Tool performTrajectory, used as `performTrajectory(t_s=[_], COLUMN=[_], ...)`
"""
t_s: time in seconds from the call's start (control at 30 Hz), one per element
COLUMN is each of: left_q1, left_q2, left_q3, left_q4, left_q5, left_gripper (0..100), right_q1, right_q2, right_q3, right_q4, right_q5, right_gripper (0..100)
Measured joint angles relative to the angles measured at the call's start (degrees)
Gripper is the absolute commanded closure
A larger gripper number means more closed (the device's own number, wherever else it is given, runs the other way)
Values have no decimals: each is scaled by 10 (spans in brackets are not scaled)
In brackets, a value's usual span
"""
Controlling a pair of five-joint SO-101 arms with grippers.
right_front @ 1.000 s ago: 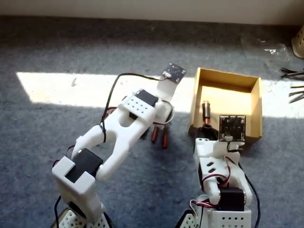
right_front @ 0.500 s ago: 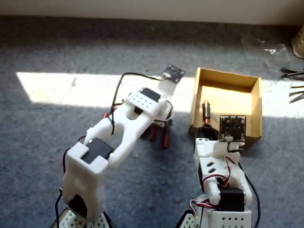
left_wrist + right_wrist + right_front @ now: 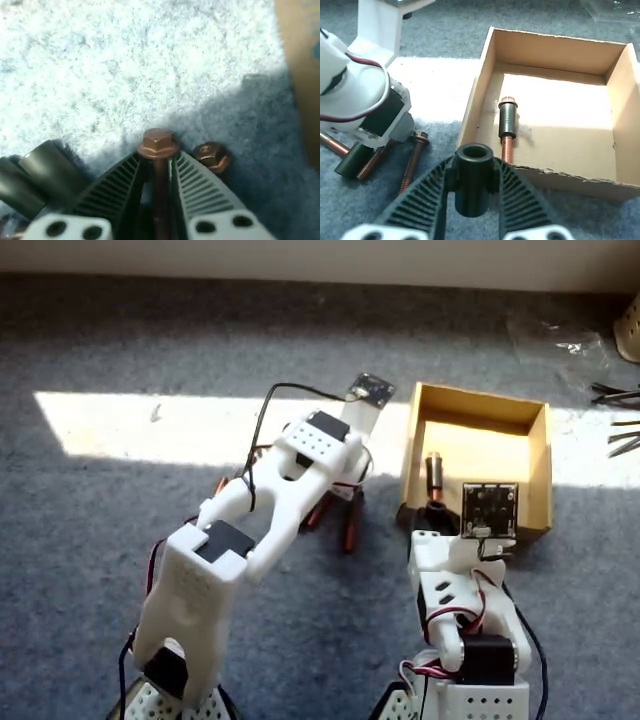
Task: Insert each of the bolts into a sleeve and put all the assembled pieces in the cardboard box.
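Observation:
My left gripper is shut on a copper bolt, with the hex head sticking out past the fingertips just above the carpet. A second loose bolt lies right beside it, and a black sleeve lies nearby. My right gripper is shut on another black sleeve, held upright in front of the cardboard box. One assembled bolt-and-sleeve piece lies inside the box. In the high view the left arm hangs over the loose bolts left of the box.
More loose bolts and a sleeve lie on the grey carpet by the left arm's wrist. Dark tools and a plastic bag sit at the far right. Sunlit carpet stretches to the left.
The left arm has swung its elbow rightward and lowered its wrist slightly toward the box, with the bolts under it shifting a little. The right arm has stayed still.

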Motion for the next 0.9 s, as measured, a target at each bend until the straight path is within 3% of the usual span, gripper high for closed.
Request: performTrajectory(t_s=[0.33, 0.67, 0.9], left_q1=[0, -1, -1], left_q2=[18, -25, -122], left_q3=[-37, -98, -99], left_q4=[42, 141, 156], left_q5=[-1, -2, -59], left_gripper=[995, 994, 994], right_q1=[0, -1, -84], right_q2=[0, 0, 0], right_q3=[0, 0, 0], right_q4=[0, 0, 0], right_q5=[0, 0, 0], right_gripper=[994, 994, 994])
